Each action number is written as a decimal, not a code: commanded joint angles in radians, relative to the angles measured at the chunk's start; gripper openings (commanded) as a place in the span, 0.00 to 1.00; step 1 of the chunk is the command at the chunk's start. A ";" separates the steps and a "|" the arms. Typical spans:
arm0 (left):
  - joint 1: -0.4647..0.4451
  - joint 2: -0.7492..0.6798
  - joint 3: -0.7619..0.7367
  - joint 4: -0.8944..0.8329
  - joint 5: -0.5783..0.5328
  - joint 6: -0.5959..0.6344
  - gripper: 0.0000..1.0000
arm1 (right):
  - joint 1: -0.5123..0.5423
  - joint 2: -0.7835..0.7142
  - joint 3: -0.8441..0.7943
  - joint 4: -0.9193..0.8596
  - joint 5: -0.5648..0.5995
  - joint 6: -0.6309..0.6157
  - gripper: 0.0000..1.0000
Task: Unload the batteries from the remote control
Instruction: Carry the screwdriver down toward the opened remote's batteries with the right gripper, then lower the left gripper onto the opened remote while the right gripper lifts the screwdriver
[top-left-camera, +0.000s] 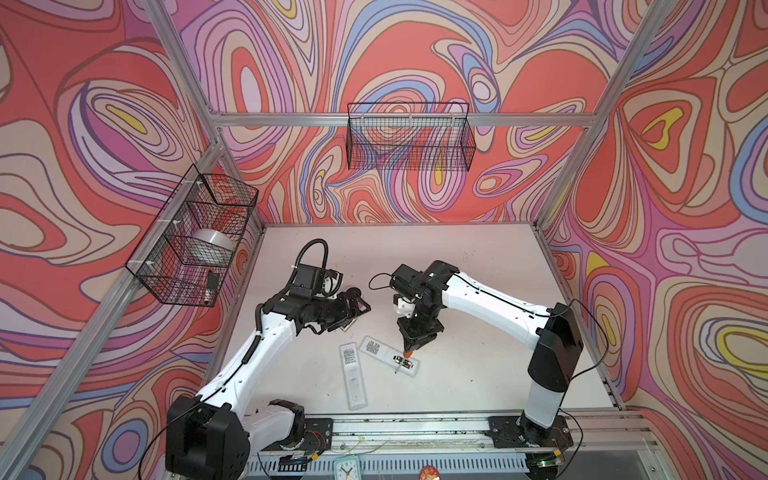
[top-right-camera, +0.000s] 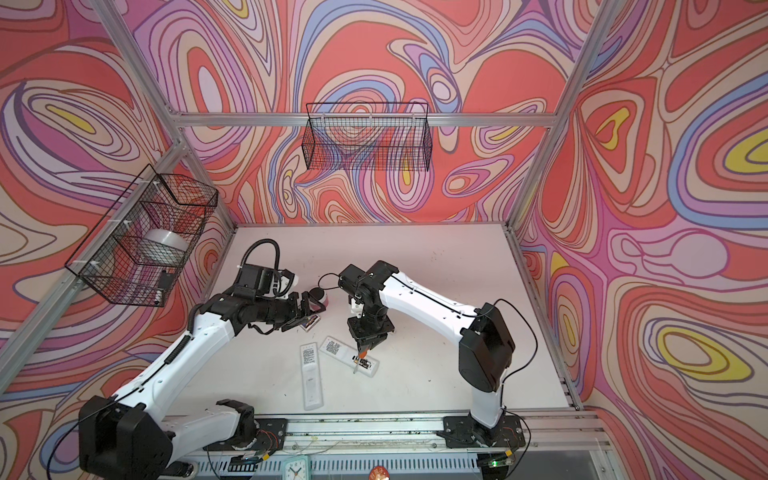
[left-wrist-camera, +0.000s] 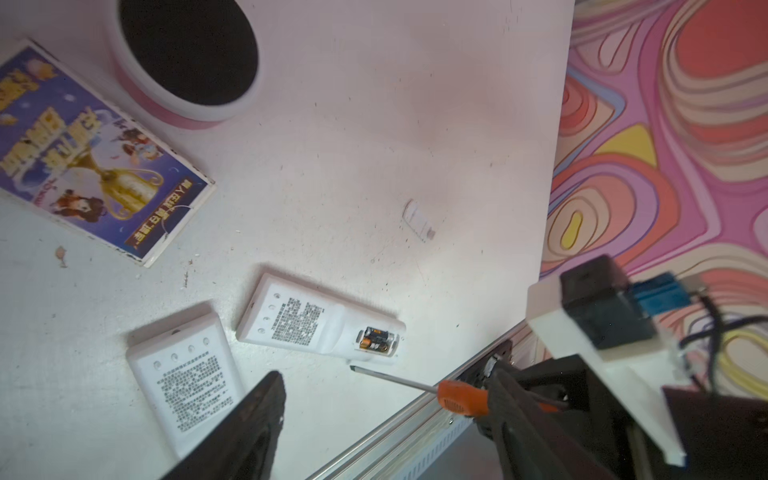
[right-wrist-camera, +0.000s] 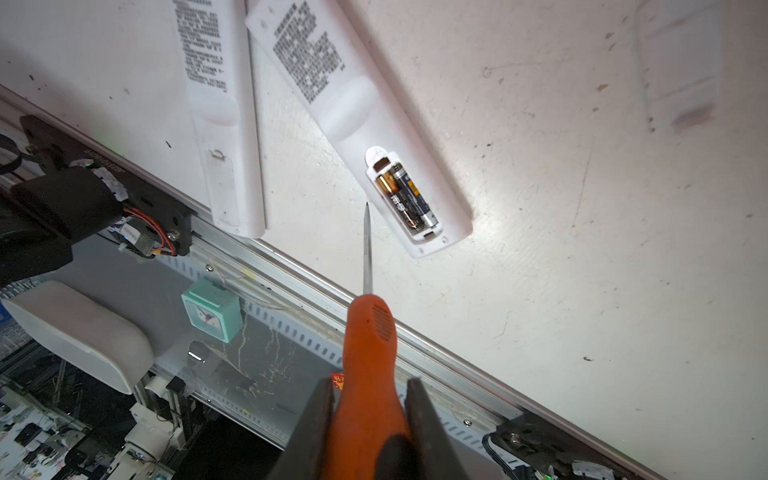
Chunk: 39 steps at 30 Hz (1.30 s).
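Observation:
Two white remotes lie face down near the table's front. The remote control (top-left-camera: 384, 353) (top-right-camera: 345, 353) (left-wrist-camera: 316, 324) (right-wrist-camera: 357, 112) on the right has its compartment open. Two black batteries (right-wrist-camera: 405, 195) (left-wrist-camera: 375, 338) with gold ends sit side by side in it. My right gripper (right-wrist-camera: 370, 384) (top-left-camera: 409, 348) is shut on the orange handle of a screwdriver (right-wrist-camera: 370, 340) (left-wrist-camera: 461, 397). The blade tip points down just beside the open compartment, apart from the batteries. My left gripper (left-wrist-camera: 384, 372) (top-right-camera: 309, 311) hovers open and empty, above the table behind the remotes.
The second remote (top-left-camera: 352, 376) (right-wrist-camera: 220, 104) lies closed beside the first. A purple printed box (left-wrist-camera: 95, 158) and a round pink-white container (left-wrist-camera: 187, 54) sit behind the remotes. A small white plastic piece (left-wrist-camera: 417, 218) lies further right. Wire baskets (top-left-camera: 409, 141) (top-left-camera: 195, 237) hang on the walls. A metal rail (top-left-camera: 415, 428) borders the front.

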 joint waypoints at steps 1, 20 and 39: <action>-0.051 0.009 0.082 -0.194 -0.011 0.286 0.80 | -0.042 -0.058 -0.014 0.052 -0.096 0.001 0.01; -0.357 0.051 0.053 -0.277 -0.153 1.555 0.93 | -0.592 -0.307 -0.071 0.143 -0.001 0.032 0.03; -0.495 0.493 0.182 -0.071 -0.323 1.569 0.92 | -0.616 -0.237 0.039 0.068 -0.075 -0.088 0.03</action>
